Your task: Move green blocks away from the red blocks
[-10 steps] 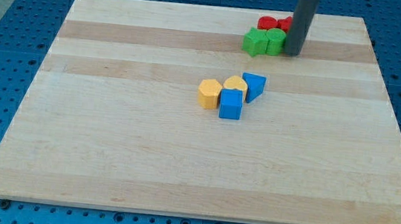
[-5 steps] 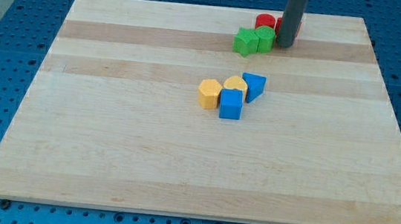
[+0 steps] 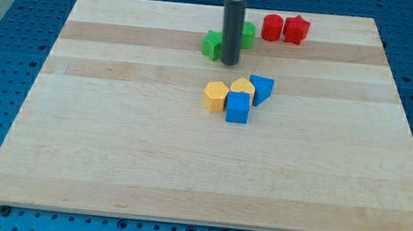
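Observation:
My tip (image 3: pixel 229 62) rests on the board between two green blocks. One green block (image 3: pixel 212 45) sits just to the tip's left, touching the rod. The other green block (image 3: pixel 247 34) is partly hidden behind the rod on its right. Two red blocks stand side by side near the view's top edge: a red cylinder (image 3: pixel 272 27) and a red star-like block (image 3: pixel 295 29). The nearer green block lies a short gap to the left of the red cylinder.
A cluster sits mid-board below the tip: an orange hexagon-like block (image 3: pixel 215 96), a yellow block (image 3: pixel 242 88), a blue cube (image 3: pixel 238 108) and a blue angled block (image 3: pixel 262 88). The wooden board (image 3: pixel 111 144) lies on a blue perforated table.
The rod has swept left from beside the red blocks, pushing the two green blocks left with it. The green blocks have separated from the red ones and from each other.

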Controlling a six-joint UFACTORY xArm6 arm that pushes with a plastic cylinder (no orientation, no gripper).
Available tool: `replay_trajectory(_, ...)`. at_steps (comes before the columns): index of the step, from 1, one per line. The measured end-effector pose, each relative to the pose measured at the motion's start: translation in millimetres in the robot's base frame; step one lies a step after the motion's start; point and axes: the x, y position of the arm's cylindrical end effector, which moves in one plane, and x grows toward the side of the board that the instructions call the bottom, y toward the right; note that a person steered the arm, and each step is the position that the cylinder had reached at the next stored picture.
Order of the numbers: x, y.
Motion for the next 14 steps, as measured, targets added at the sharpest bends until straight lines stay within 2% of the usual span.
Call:
replay_trajectory(2, -25.1, 65.4)
replay_trajectory(4, -61.4, 70.5)
replay_trajectory(6, -69.7, 36.3)
replay_trajectory(7, -59.4, 6.5)
replay_trajectory(10, 5.7, -79.7)
replay_trajectory(12, 3.7, -99.1)
replay_trajectory(13, 5.0, -58.6)
replay_trajectory(14, -17.1, -0.9)
